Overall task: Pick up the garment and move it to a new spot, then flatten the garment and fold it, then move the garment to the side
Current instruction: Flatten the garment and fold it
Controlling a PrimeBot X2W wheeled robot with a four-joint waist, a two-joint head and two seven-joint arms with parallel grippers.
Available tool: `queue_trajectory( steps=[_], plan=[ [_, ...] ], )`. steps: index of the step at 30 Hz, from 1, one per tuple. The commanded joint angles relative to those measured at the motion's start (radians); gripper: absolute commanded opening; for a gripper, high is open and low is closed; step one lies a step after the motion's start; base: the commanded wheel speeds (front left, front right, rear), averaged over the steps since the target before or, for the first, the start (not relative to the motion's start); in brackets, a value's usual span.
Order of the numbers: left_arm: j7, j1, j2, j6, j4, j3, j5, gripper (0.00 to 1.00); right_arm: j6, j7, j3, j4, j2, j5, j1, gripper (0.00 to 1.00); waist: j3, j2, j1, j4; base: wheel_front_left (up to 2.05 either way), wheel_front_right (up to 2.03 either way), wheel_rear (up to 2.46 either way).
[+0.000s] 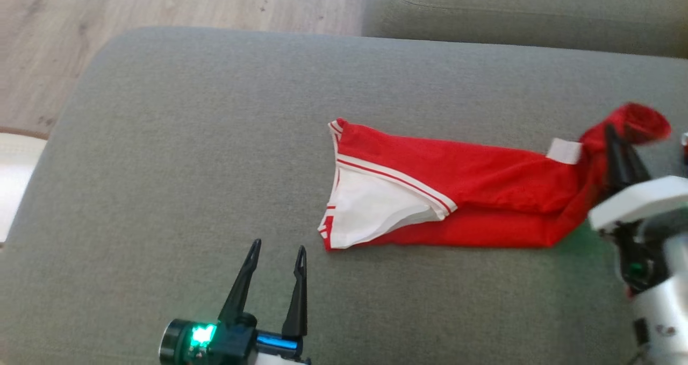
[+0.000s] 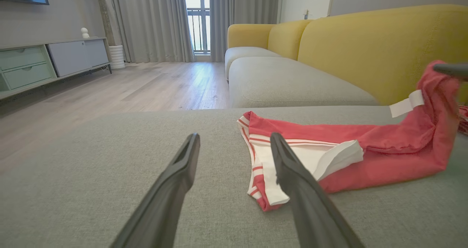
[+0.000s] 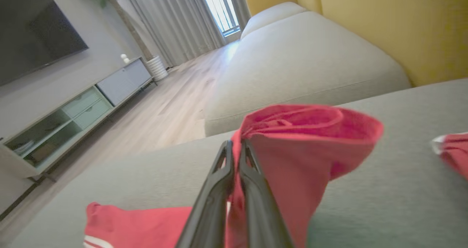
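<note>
The red-and-white mesh garment (image 1: 484, 193) lay at two to three o'clock from the open left fingers (image 1: 244, 279), its three-o'clock end clamped in the right fingers (image 1: 621, 163).

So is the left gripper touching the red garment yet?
Apart. The head view shows a strip of bare grey cushion between the left gripper and the nearest hem of the red garment; its fingers stand open.

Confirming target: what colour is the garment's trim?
White with red stripes on the red garment; best in head view.
</note>
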Motion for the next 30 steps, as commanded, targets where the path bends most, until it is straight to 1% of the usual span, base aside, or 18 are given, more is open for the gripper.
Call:
queue_trajectory(
  steps=[1, 6, 10, 12, 19, 24, 26, 27, 28, 30],
  plan=[
    [-0.010, -0.004, -0.012, -0.003, -0.026, 0.035, 0.010, 1.00, -0.001, 0.009, 0.027, -0.050, 0.005, -0.012, -0.026, 0.00, -0.007, 0.0000, 0.0001, 0.014, 0.00, 0.00, 0.00],
    [-0.010, -0.001, -0.018, -0.018, -0.013, 0.032, 0.013, 1.00, -0.001, 0.076, 0.096, -0.145, 0.086, -0.048, -0.017, 0.00, -0.018, 0.0000, 0.0001, 0.055, 0.00, 0.00, 0.00],
    [-0.010, 0.001, -0.022, -0.026, -0.008, 0.028, 0.015, 1.00, -0.001, 0.117, 0.158, -0.184, 0.138, -0.063, -0.007, 0.00, -0.020, 0.0000, 0.0001, 0.086, 0.00, 0.00, 0.00],
    [-0.010, 0.003, -0.025, -0.031, -0.006, 0.028, 0.017, 1.00, -0.001, 0.134, 0.206, -0.195, 0.165, -0.070, -0.005, 0.00, -0.017, 0.0000, 0.0001, 0.105, 0.00, 0.00, 0.00],
    [-0.010, -0.003, -0.031, -0.046, 0.006, 0.024, 0.020, 1.00, -0.001, 0.141, 0.313, -0.146, 0.208, -0.065, -0.022, 0.00, -0.011, 0.0000, 0.0001, 0.144, 0.00, 0.00, 0.00],
    [-0.010, -0.005, -0.035, -0.052, 0.014, 0.021, 0.023, 1.00, -0.001, 0.128, 0.378, -0.080, 0.221, -0.043, -0.040, 0.00, -0.010, 0.0000, 0.0001, 0.162, 0.00, 0.00, 0.00],
    [-0.010, -0.005, -0.035, -0.053, 0.016, 0.020, 0.023, 1.00, -0.001, 0.123, 0.388, -0.064, 0.223, -0.039, -0.044, 0.00, -0.010, 0.0000, 0.0001, 0.164, 0.00, 0.00, 0.00],
    [-0.010, -0.005, -0.036, -0.054, 0.017, 0.020, 0.023, 1.00, -0.001, 0.120, 0.399, -0.047, 0.224, -0.037, -0.048, 0.36, -0.010, 0.0000, 0.0001, 0.166, 0.00, 0.00, 0.00],
    [-0.010, -0.005, -0.036, -0.054, 0.018, 0.020, 0.023, 1.00, -0.001, 0.112, 0.406, -0.033, 0.225, -0.036, -0.052, 1.00, -0.011, 0.0000, 0.0001, 0.167, 0.00, 0.00, 0.00],
    [-0.010, -0.004, -0.037, -0.053, 0.019, 0.022, 0.025, 1.00, -0.001, 0.083, 0.421, -0.020, 0.226, -0.020, -0.058, 1.00, -0.014, 0.0000, 0.0001, 0.167, 0.00, 0.00, 0.00]
  ],
)
